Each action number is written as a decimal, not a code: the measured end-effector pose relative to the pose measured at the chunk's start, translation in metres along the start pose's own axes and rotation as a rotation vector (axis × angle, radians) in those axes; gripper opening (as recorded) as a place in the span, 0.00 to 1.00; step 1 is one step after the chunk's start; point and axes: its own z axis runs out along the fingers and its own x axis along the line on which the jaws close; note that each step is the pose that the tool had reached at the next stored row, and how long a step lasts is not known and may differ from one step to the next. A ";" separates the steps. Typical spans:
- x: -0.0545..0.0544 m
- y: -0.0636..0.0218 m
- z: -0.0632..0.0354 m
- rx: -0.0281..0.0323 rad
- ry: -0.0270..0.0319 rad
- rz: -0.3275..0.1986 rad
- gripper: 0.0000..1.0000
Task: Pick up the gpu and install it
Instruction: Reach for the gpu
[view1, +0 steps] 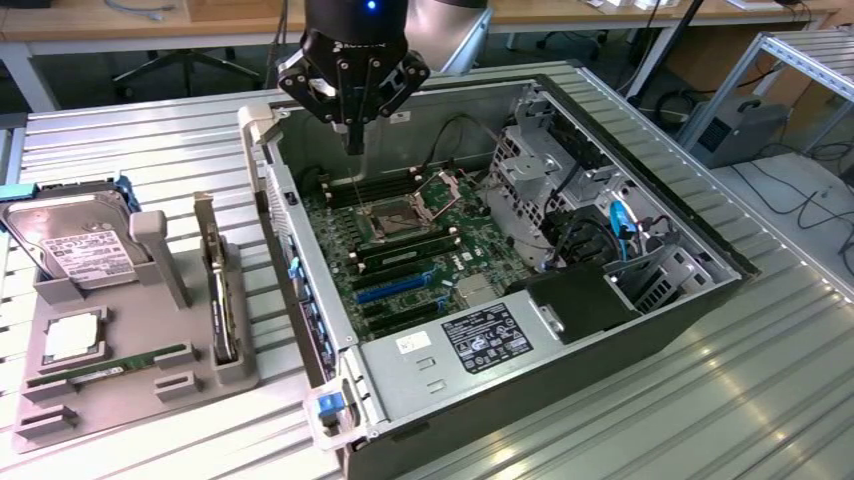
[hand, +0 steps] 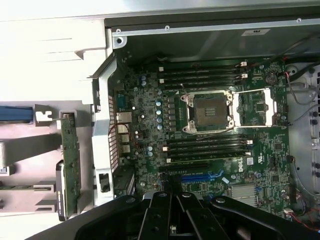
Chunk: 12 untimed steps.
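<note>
I see the gpu (hand: 70, 157) edge-on in the wrist view, so its cooler face is hard to make out. It shows as a strip of green board standing upright in the grey holder (hand: 30, 200), whose outer part is cut off by the frame. In the exterior view the gpu (view1: 219, 295) is a thin upright sliver in that holder (view1: 120, 395). It sits outside the computer case (view1: 627, 335), just beside the case wall on the exterior view's left. In the wrist view the gripper (hand: 172, 197) hides part of the motherboard (hand: 150, 115) near the blue slot (hand: 200, 177).

The gripper (view1: 354, 143) is clenched with nothing between its fingers (hand: 161, 212) — they press together. It hangs above the far end of the open case, over the motherboard (view1: 400, 245), well apart from the gpu.

The case lies on its side with the open face up, and the board's middle around the CPU socket (view1: 400, 212) is open from above. On the exterior view's right a metal drive cage (view1: 527, 165) and loose cables (view1: 621, 225) crowd the case's inside. The case's left wall, with its raised rim (view1: 263, 130), stands between the gripper and the holder.

A tall grey post (view1: 150, 250) rises in the holder just beside the gpu. A hard drive (view1: 74, 245) leans at the holder's far end, and a RAM stick (view1: 127, 362) stands on edge nearer the camera — all of it on the slatted metal table (view1: 747, 400).
</note>
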 end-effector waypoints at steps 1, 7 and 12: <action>0.000 0.0000 0.0000 0.0001 0.0001 0.000 0.11; 0.002 -0.0001 -0.0001 0.0001 0.0001 0.000 0.11; 0.003 -0.0002 0.0000 0.0001 0.0000 0.000 0.11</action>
